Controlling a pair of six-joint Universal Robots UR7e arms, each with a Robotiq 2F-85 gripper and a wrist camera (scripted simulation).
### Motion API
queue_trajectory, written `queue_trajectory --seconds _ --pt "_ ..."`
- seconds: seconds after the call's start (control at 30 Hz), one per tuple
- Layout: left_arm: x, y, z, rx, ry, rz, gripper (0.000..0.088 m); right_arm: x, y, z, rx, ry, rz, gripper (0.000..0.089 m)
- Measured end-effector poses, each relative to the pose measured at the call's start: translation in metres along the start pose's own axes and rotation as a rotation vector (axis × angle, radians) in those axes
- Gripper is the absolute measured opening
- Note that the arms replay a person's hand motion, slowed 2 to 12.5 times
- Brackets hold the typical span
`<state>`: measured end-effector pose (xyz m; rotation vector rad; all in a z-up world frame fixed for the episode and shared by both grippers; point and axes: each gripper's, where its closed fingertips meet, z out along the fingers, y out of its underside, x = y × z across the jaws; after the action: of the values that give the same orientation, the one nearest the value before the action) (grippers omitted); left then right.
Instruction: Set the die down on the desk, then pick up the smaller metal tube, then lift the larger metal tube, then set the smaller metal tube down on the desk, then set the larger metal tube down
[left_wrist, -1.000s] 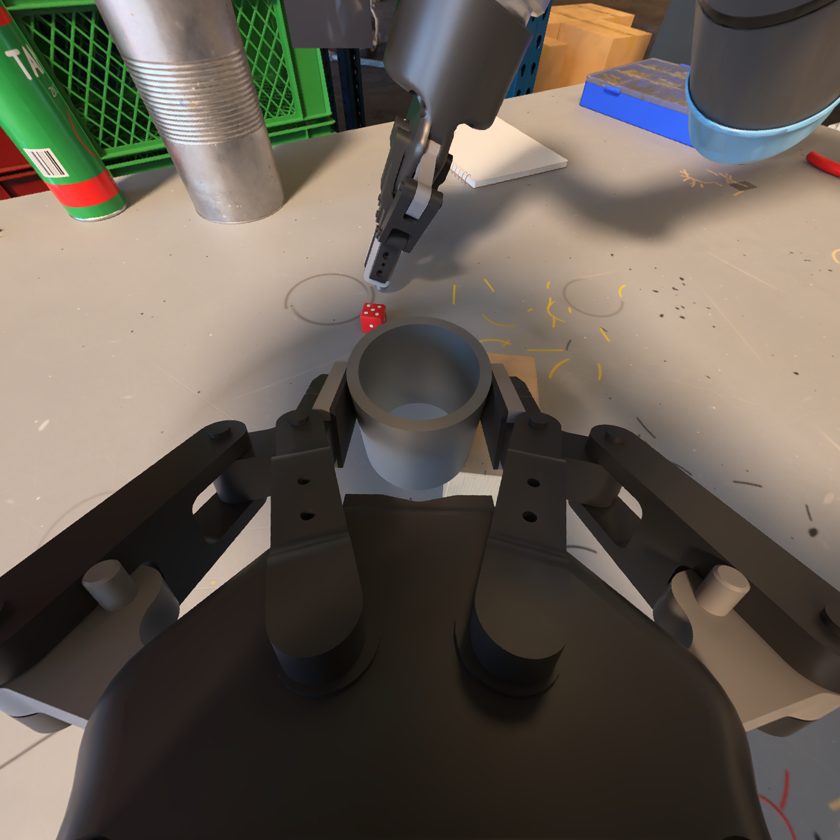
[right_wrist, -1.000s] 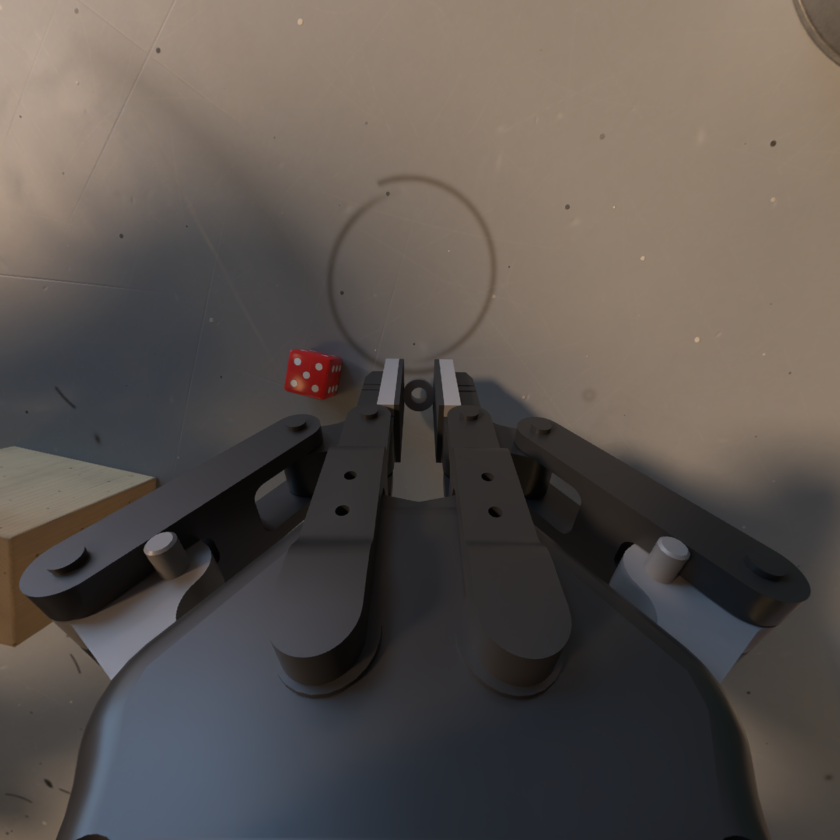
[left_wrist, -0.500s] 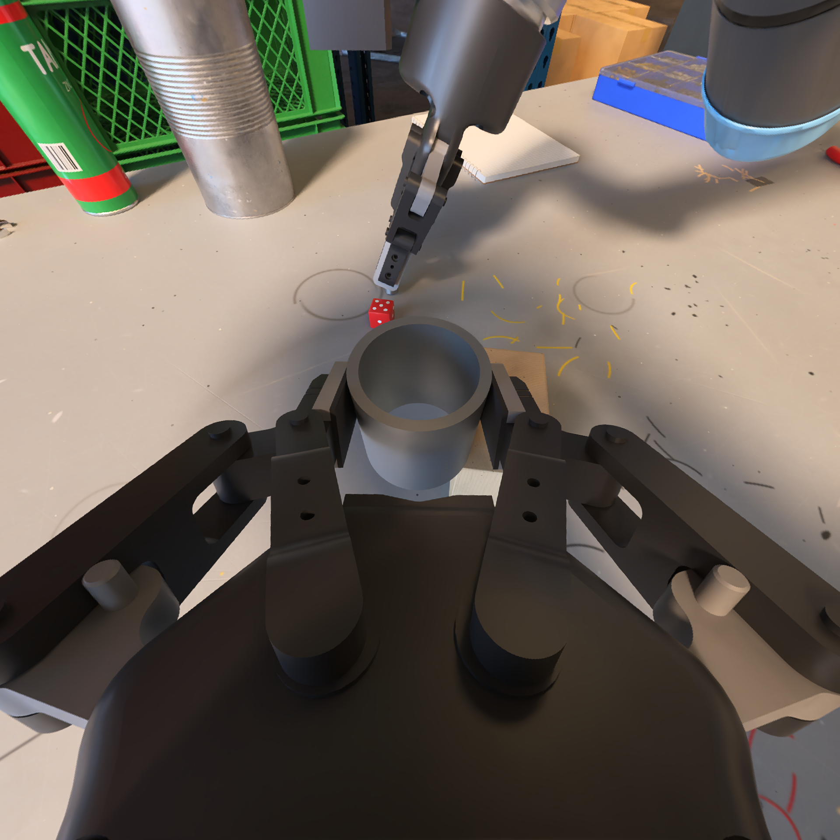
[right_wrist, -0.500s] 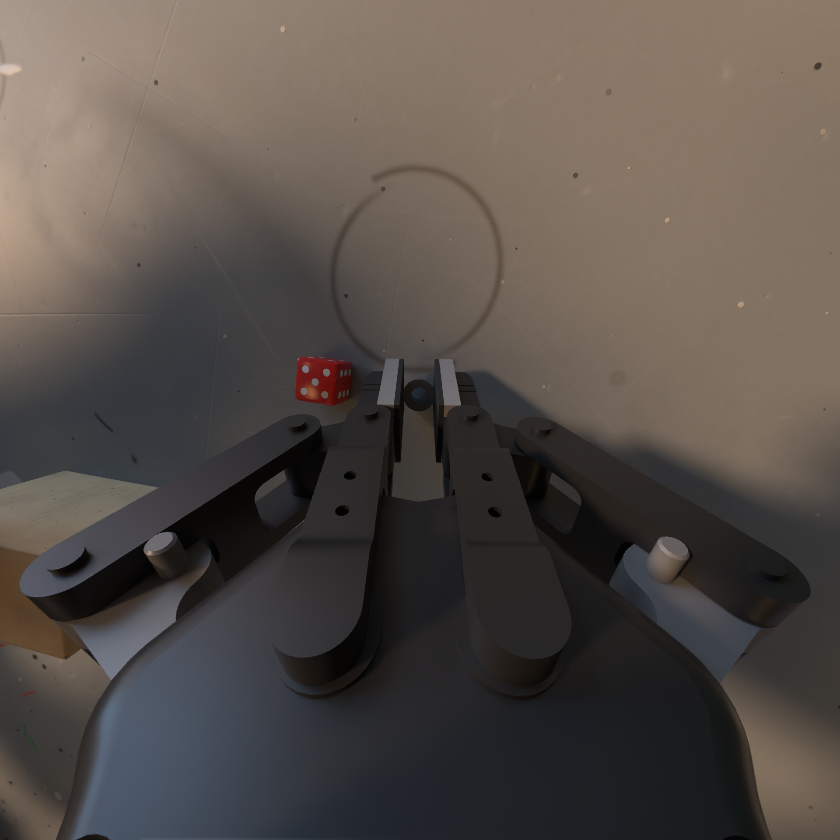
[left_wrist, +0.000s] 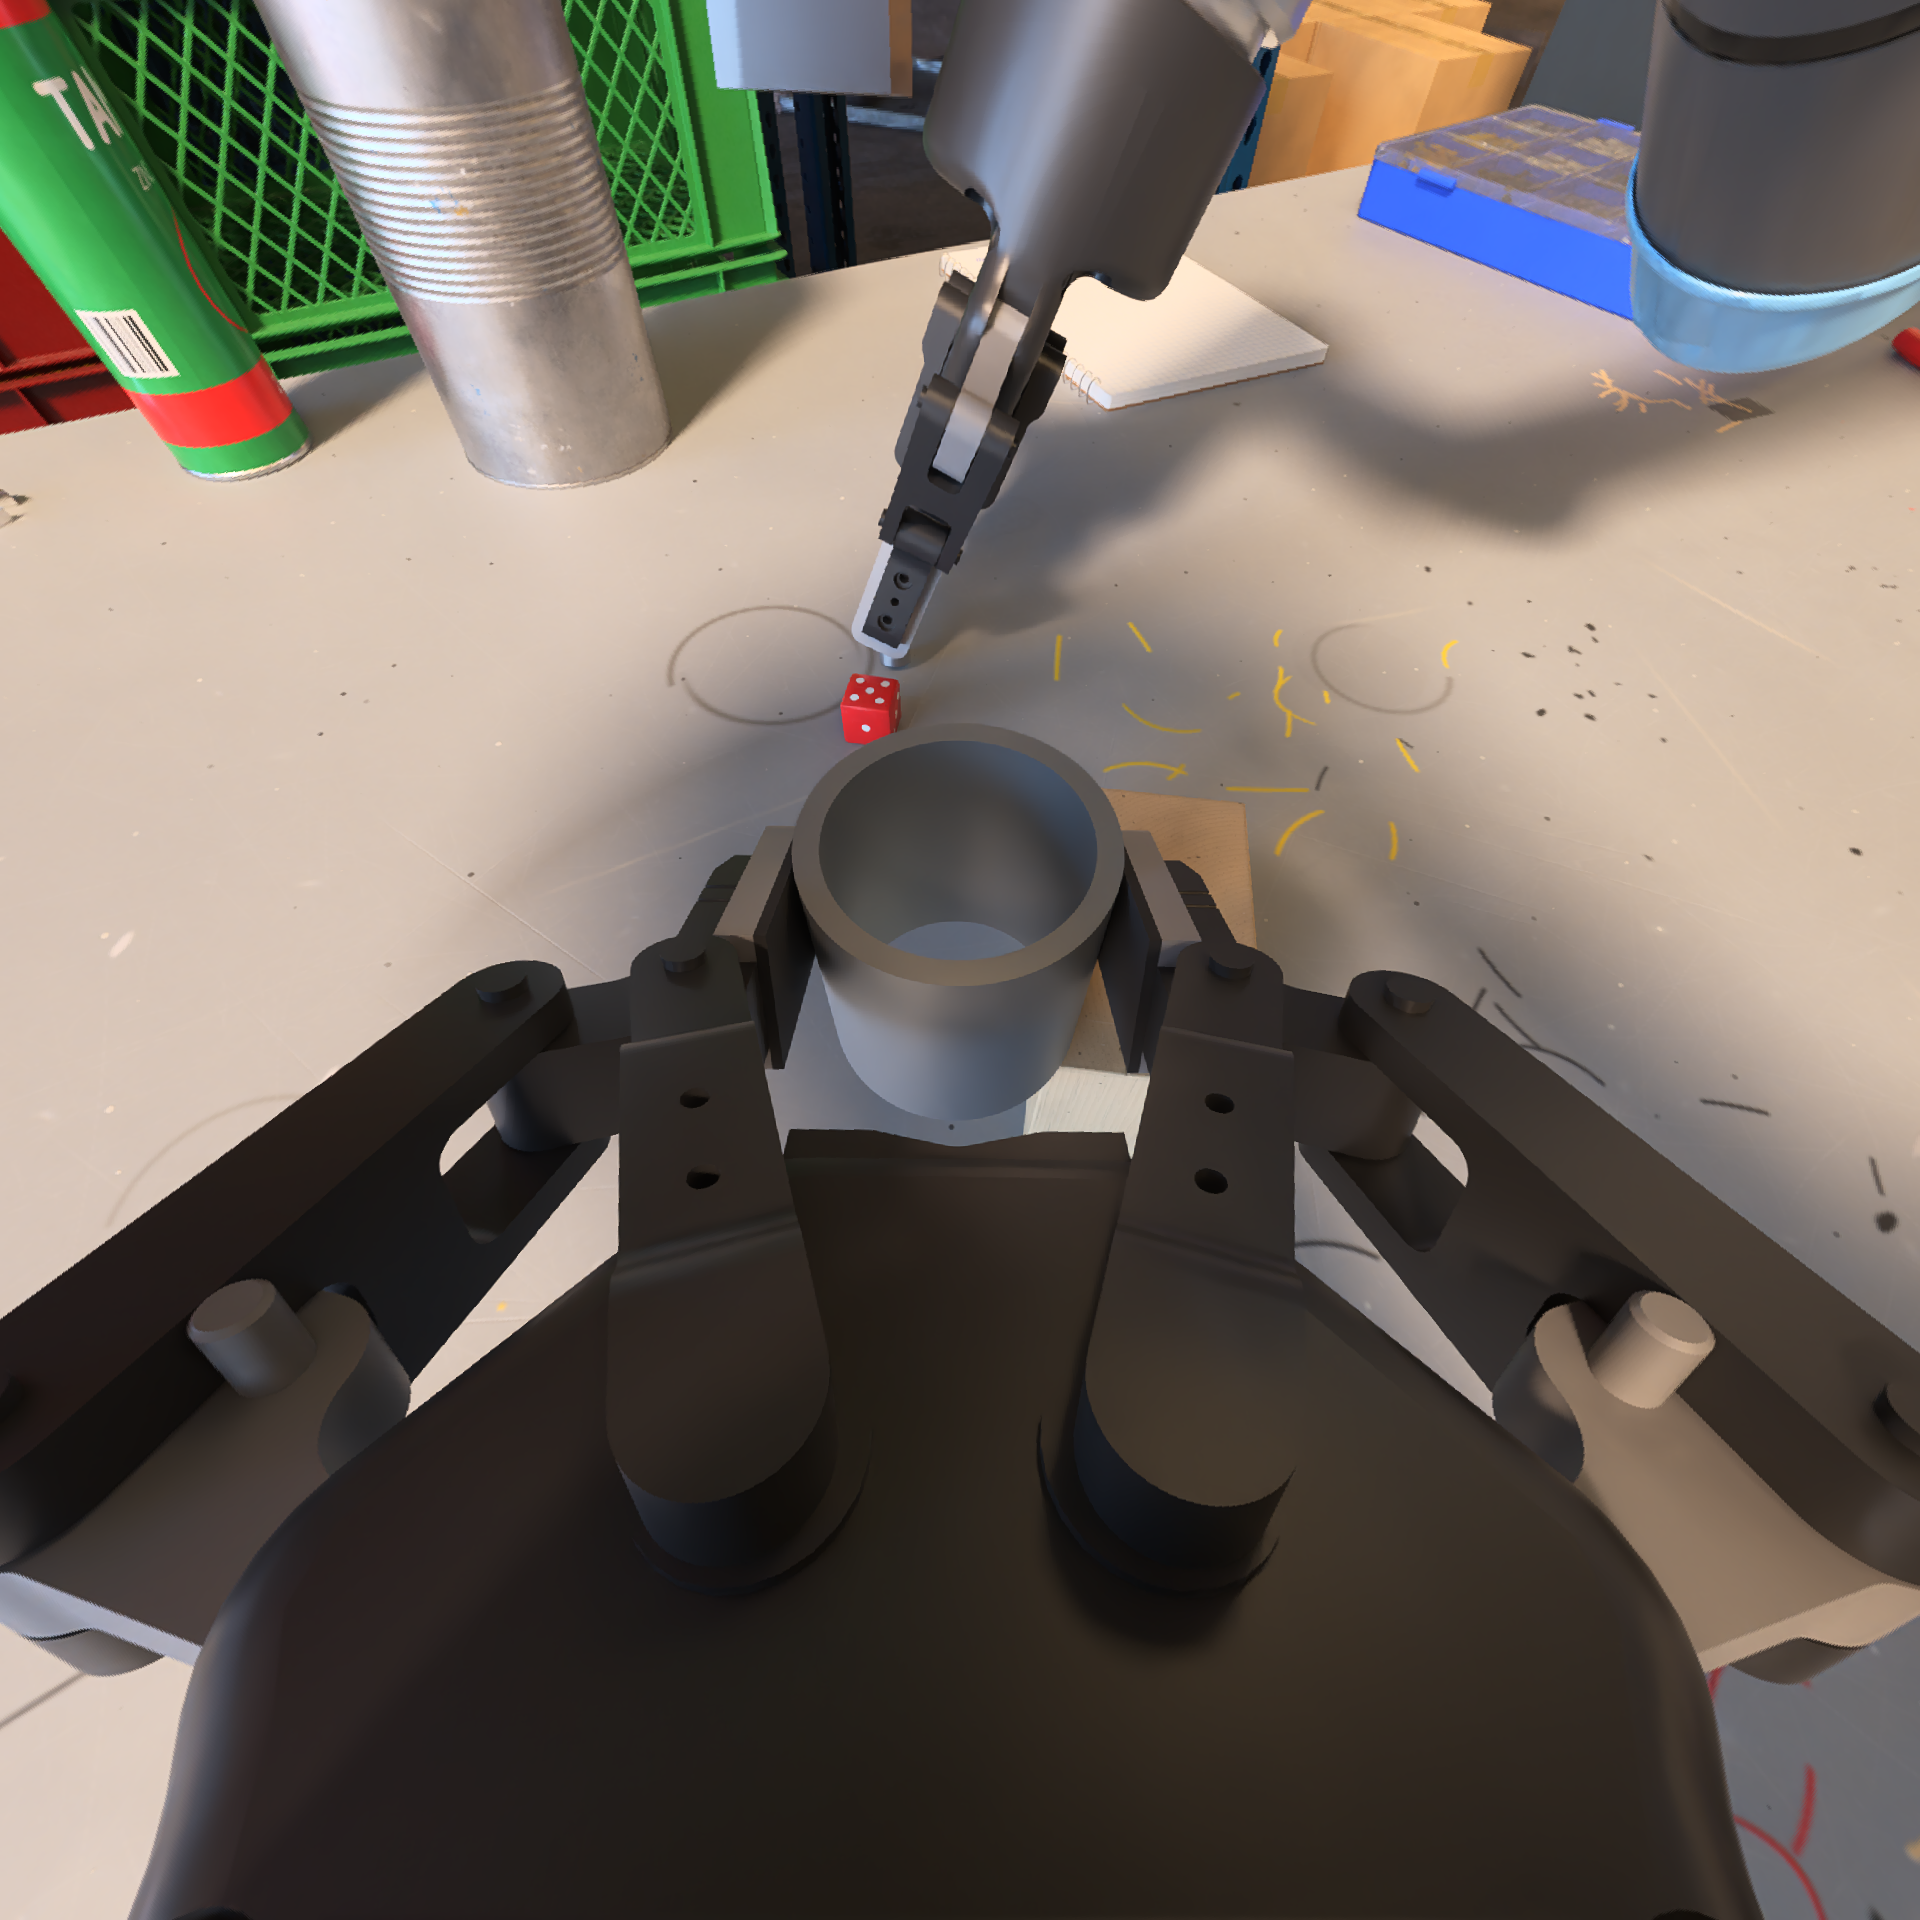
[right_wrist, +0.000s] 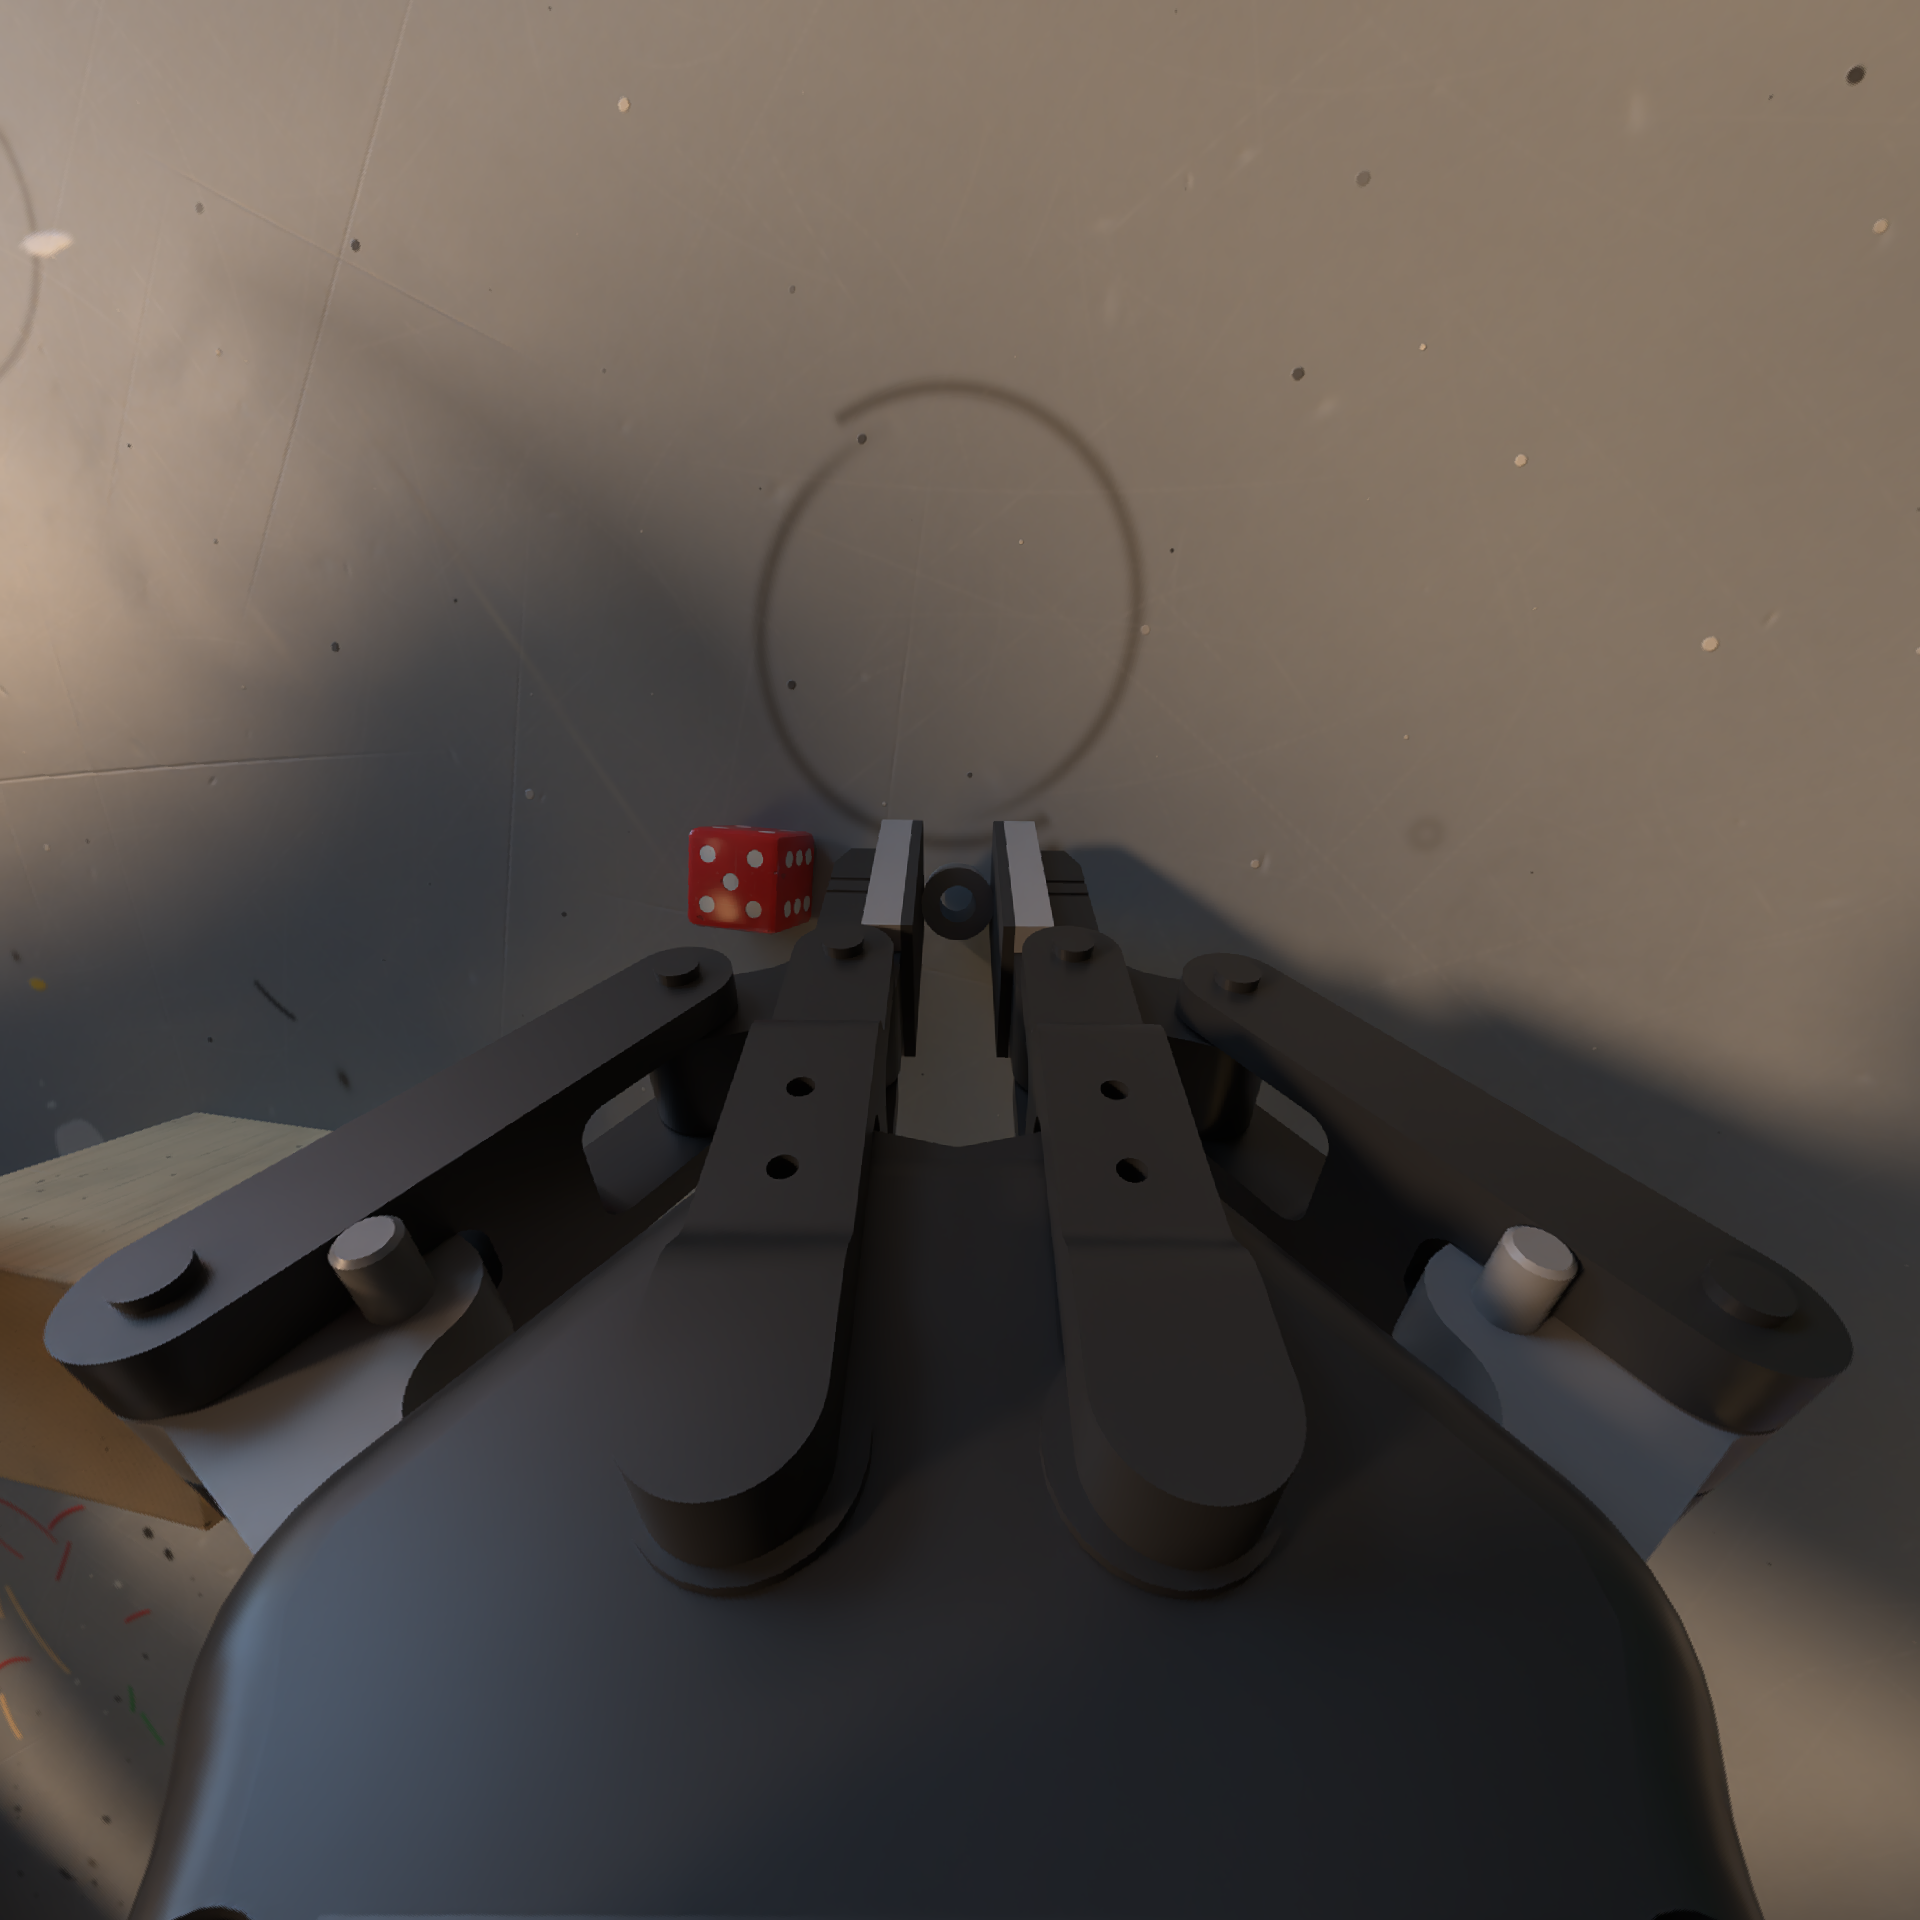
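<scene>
**Both tubes held, die down**

Red die (left_wrist: 870, 708) sits on the desk (left_wrist: 312, 727). Left gripper (left_wrist: 956, 914) clamps the larger tube (left_wrist: 956, 935) upright, clear of the wooden block (left_wrist: 1195, 842). Right gripper (right_wrist: 957, 902) pinches the smaller tube (right_wrist: 955, 906), low, likely for setting down.

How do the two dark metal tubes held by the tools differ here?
The larger dark grey metal tube spreads the left tool wide; the smaller dark metal tube leaves the right tool nearly closed. Both are gripped, open end facing its camera.
</scene>
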<state>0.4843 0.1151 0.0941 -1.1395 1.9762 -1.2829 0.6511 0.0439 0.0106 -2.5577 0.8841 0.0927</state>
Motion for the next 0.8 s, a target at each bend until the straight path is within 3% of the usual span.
queue_trajectory --seconds 0.8 --pt "0.0028 0.0010 0.0011 -0.004 0.006 0.017 0.0482 -0.0066 -0.0007 -0.0038 0.050 0.003 0.014 0.0117"
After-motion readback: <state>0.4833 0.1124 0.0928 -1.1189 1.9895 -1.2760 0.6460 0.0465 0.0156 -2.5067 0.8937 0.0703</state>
